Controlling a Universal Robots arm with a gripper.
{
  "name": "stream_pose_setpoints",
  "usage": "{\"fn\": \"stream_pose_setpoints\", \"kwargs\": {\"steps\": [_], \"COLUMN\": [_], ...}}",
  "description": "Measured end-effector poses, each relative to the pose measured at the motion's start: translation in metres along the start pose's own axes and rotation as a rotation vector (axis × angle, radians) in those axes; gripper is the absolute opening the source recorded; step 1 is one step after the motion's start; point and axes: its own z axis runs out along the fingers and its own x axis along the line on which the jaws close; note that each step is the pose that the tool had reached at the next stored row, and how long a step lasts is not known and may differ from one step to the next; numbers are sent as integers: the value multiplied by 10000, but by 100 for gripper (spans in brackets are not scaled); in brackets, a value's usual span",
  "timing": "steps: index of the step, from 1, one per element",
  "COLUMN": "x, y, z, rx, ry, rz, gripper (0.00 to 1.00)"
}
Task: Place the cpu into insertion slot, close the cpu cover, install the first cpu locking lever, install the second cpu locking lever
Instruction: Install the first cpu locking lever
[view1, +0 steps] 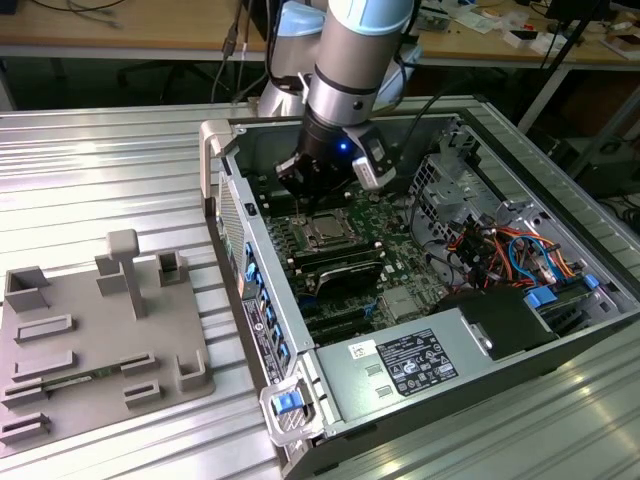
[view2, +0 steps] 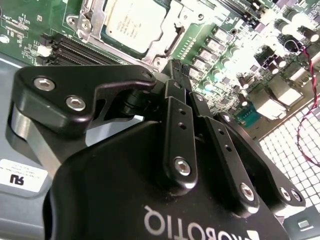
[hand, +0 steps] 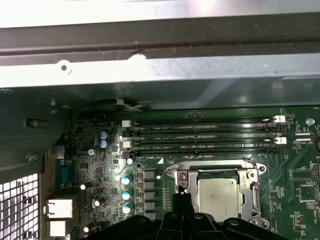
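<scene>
Black end effector (view2: 172, 67), tips together and empty, sits beside cpu cover (hand: 220, 173).

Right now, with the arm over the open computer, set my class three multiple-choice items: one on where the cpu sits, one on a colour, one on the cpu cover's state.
1. Where is the cpu? A on the motherboard, inside the window of the cpu cover; B on the table outside the case; C hanging from the arm.
2. The motherboard is: A red; B green; C white.
3. The cpu cover is: A raised upright; B lying flat around the cpu; C taken off.
Key: 1 A, its silver top shows within the frame; 2 B, green board surrounds it; 3 B, the frame lies level on every side.
</scene>
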Motion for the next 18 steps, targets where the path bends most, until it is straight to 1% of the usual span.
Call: {"fn": "stream_pose_setpoints", "kwargs": {"steps": [2,7,9,15,18], "x": [44,131,159,214,223], "y": [-1,-3,-4,-3,-2], "z": [-3,-8,-13,-48,-70], "rx": [-1,-4,-4,-6,-8], "ry": [-72,-152,-175,-206,-221], "rz": [-4,-21,-35,-107,-168], "gripper": [11,11,11,11,11]}}
